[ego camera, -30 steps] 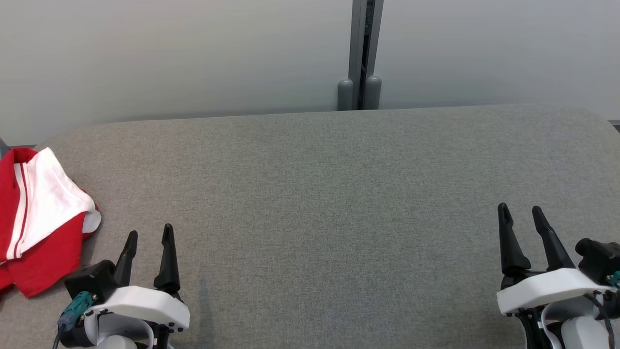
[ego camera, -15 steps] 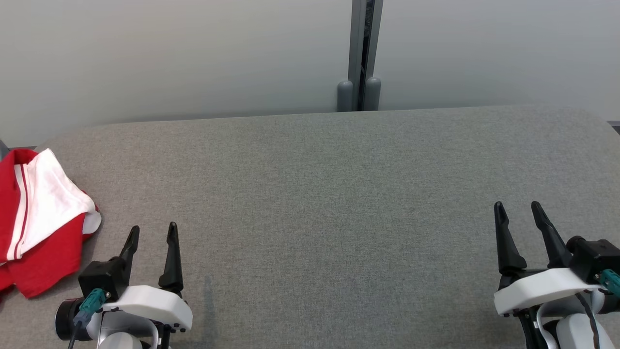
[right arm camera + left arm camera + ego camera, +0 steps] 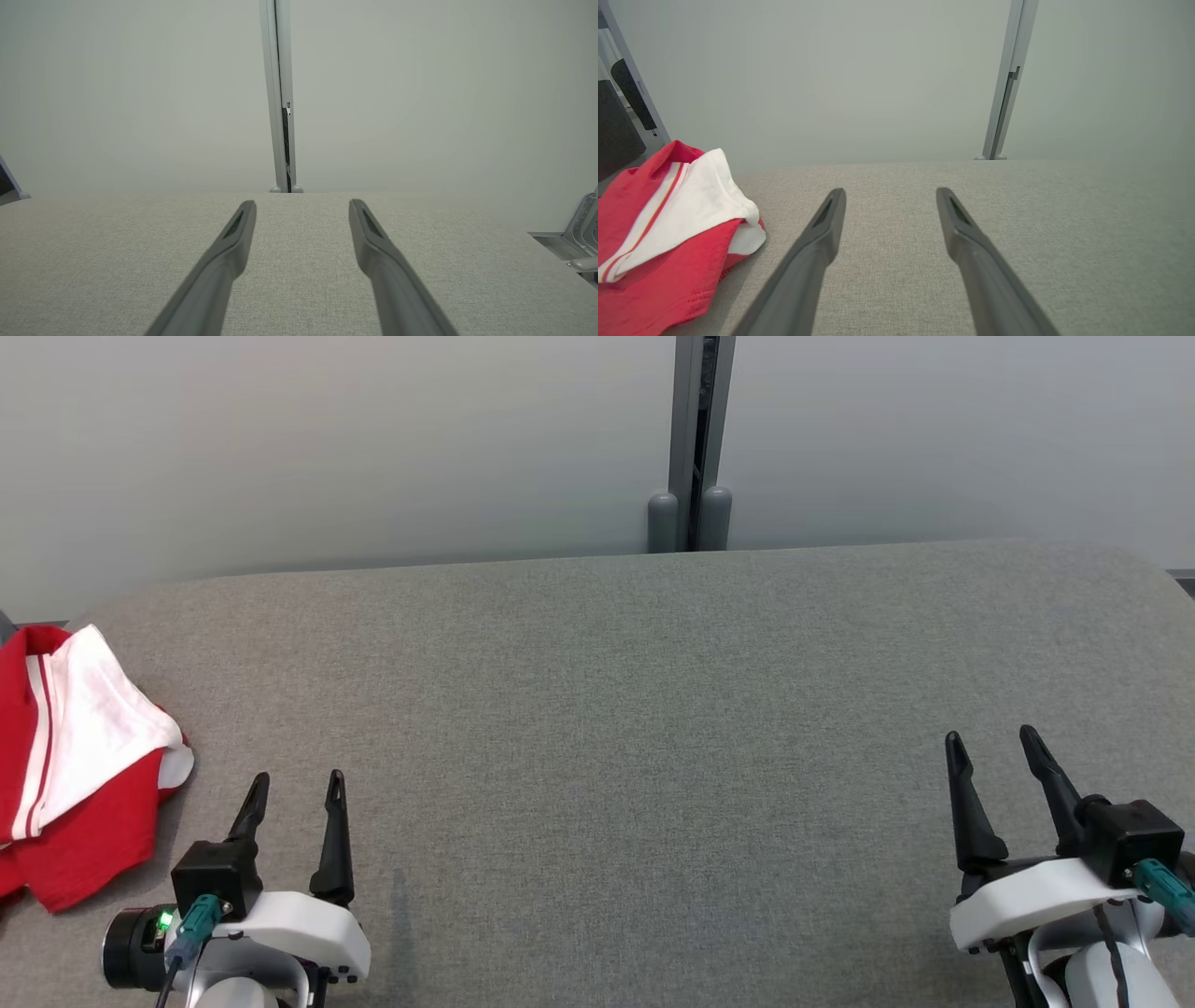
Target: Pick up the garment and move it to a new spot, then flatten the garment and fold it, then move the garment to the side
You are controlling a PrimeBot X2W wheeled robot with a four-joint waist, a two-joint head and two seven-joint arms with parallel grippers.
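Bunched garment [image 3: 89, 765], partly cropped, lies lengthwise near to far.

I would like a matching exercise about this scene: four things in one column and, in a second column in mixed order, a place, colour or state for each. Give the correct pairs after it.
Column A
1. garment
2. left gripper
3. right gripper
4. table

Column B
a. grey fabric surface under everything
b. open, at the lower right of the head view
c. red and white, bunched at the far left
d. open, just right of the cloth, not touching it

Pairs: 1-c, 2-d, 3-b, 4-a
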